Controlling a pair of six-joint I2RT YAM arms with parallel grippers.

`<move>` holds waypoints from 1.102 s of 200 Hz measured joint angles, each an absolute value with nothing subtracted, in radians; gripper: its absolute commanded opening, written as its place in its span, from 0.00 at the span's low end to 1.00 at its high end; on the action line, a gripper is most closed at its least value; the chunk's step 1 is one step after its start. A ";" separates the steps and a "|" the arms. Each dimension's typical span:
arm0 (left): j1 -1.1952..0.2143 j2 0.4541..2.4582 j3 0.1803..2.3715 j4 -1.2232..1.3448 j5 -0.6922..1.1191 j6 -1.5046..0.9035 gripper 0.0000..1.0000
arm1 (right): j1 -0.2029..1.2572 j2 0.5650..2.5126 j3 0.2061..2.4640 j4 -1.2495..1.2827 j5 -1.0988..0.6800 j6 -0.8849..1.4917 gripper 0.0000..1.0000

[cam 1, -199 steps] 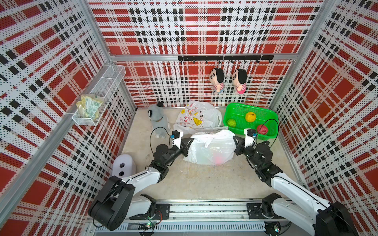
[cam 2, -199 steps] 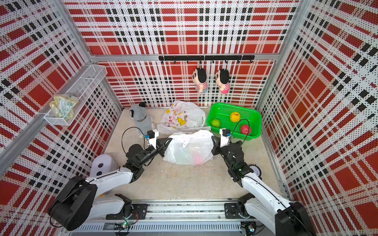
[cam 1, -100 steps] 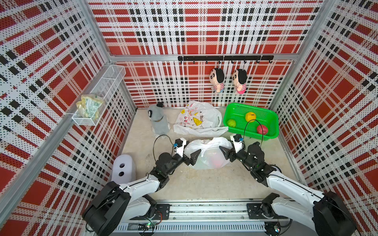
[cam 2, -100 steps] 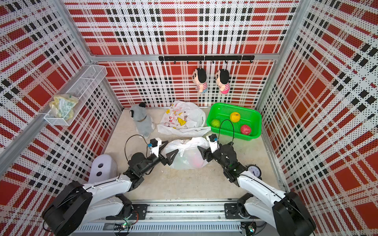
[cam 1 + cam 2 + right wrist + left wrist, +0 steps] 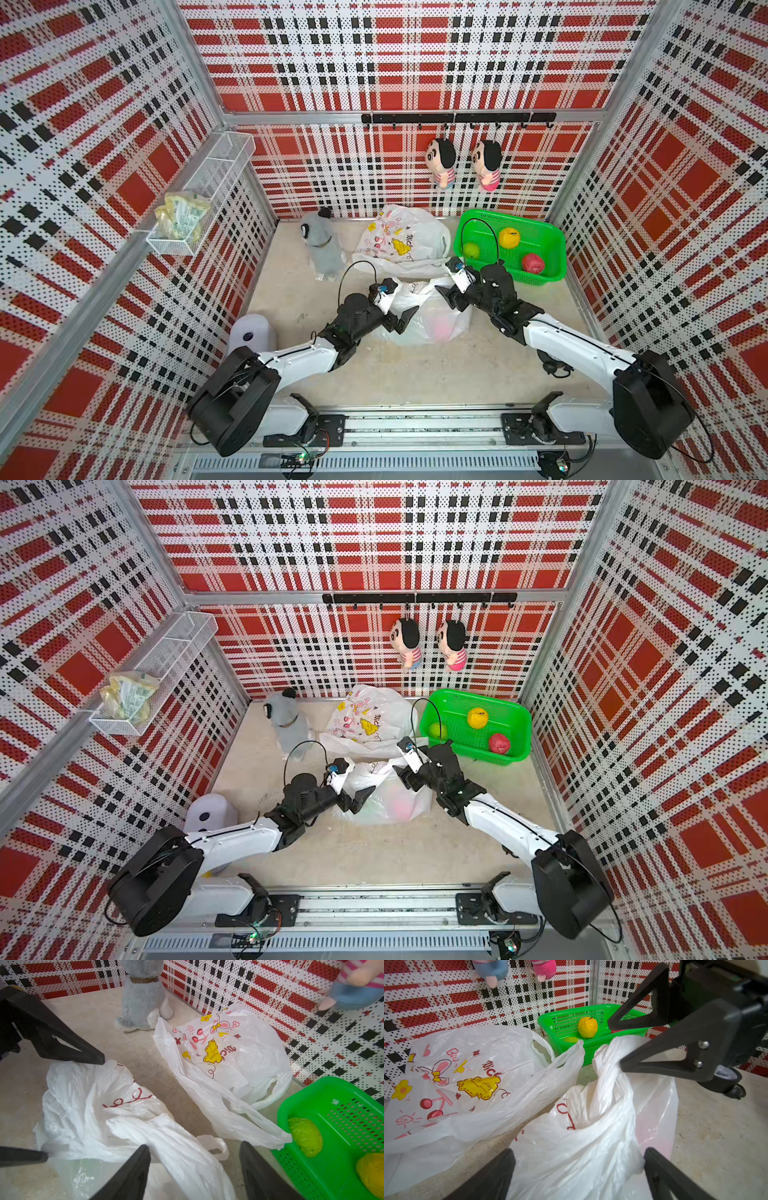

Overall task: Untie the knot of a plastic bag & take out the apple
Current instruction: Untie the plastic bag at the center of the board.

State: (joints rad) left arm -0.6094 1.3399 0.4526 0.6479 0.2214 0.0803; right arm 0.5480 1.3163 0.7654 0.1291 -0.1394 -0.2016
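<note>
Open and empty, your left gripper and right gripper flank the plastic bag, its handles seemingly untied; next, spread it open for the apple.

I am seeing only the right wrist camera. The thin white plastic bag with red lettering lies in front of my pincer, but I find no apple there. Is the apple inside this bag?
Observer: It seems so. In a top view a pink round apple shows through the thin white plastic bag with red lettering, low on the side toward the right arm.
Operator: In the green plastic mesh basket I count one green fruit and one yellow fruit. Are there more?
Observer: One more. A red round fruit lies in the basket, apart from those two, toward the end away from the bag.
</note>
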 measured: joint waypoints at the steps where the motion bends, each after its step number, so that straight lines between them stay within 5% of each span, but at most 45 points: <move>1: -0.607 1.341 0.453 0.648 0.224 0.080 0.95 | 0.548 1.318 0.767 0.128 -0.140 -0.204 0.61; 21: -0.574 1.351 0.455 0.641 0.258 0.073 0.90 | 0.548 1.341 0.786 0.099 -0.149 -0.224 0.62; 30: -0.559 1.349 0.454 0.645 0.271 0.068 0.88 | 0.548 1.345 0.790 0.089 -0.156 -0.229 0.75; 39: -0.547 1.348 0.454 0.648 0.283 0.061 0.81 | 0.548 1.348 0.795 0.078 -0.165 -0.242 0.99; 65: -0.521 1.342 0.451 0.653 0.304 0.048 0.59 | 0.552 1.365 0.807 0.052 -0.175 -0.262 1.00; 79: -0.504 1.342 0.449 0.658 0.321 0.041 0.57 | 0.554 1.380 0.816 0.052 -0.167 -0.265 1.00; 105: -0.483 1.342 0.448 0.665 0.347 0.027 0.63 | 0.555 1.421 0.854 0.052 -0.153 -0.266 0.80; 137: -0.488 1.332 0.445 0.665 0.359 0.026 0.92 | 0.556 1.460 0.895 0.064 -0.133 -0.262 0.24; 173: -0.501 1.319 0.442 0.670 0.359 0.030 0.97 | 0.556 1.454 0.895 0.112 -0.134 -0.223 0.01; 196: -0.501 1.338 0.463 0.669 0.361 0.034 0.85 | 0.556 1.420 0.892 0.168 -0.154 -0.199 0.00; 220: -0.494 1.385 0.535 0.665 0.378 0.035 0.42 | 0.556 1.380 0.892 0.251 -0.181 -0.175 0.00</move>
